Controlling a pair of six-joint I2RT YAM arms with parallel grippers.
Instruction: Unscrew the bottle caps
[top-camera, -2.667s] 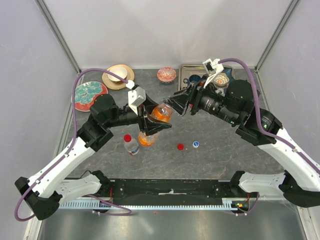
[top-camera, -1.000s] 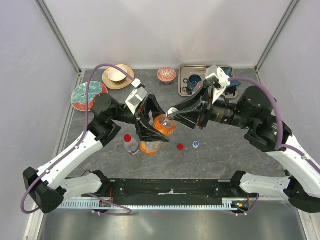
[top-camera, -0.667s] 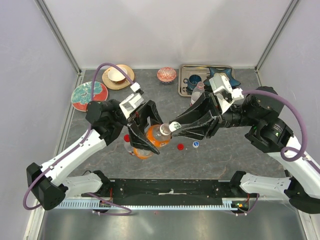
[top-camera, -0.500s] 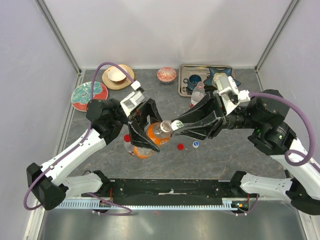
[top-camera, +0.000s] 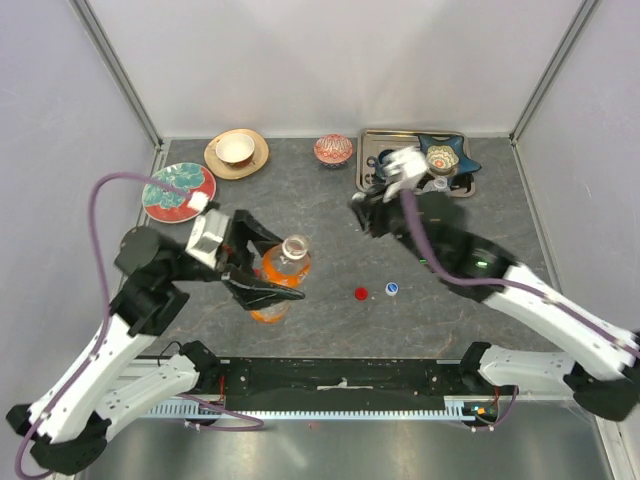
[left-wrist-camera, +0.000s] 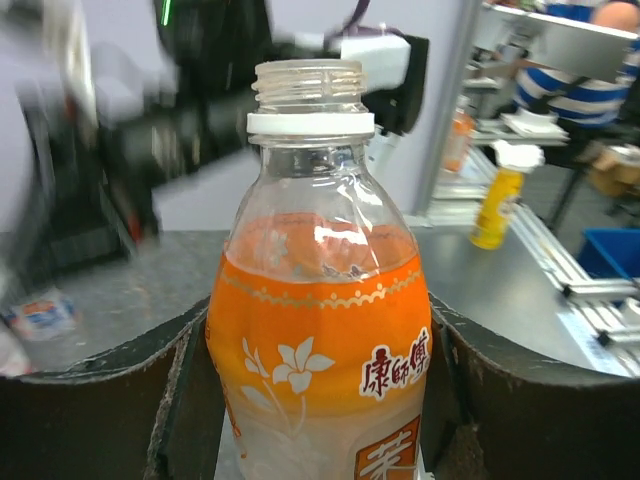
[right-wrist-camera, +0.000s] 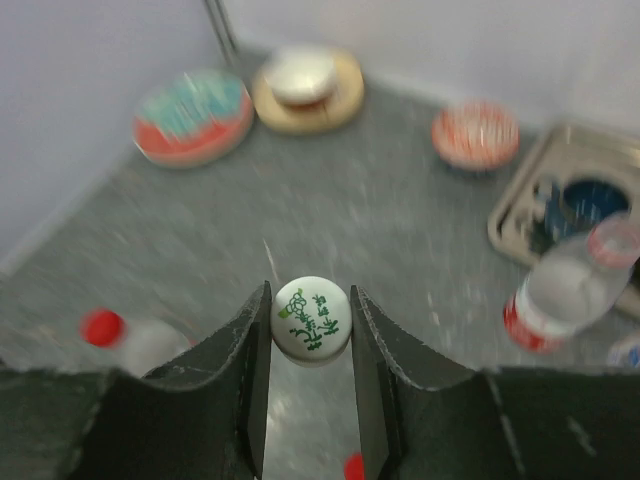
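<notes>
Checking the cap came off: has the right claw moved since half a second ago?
Yes. Shut on the white cap, the right claw has pulled back from the orange bottle toward the metal tray.

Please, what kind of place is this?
Probably a robotics lab cell: pale panels in metal framing enclose the grey table, and the left wrist view shows a workbench beyond the orange bottle.
</notes>
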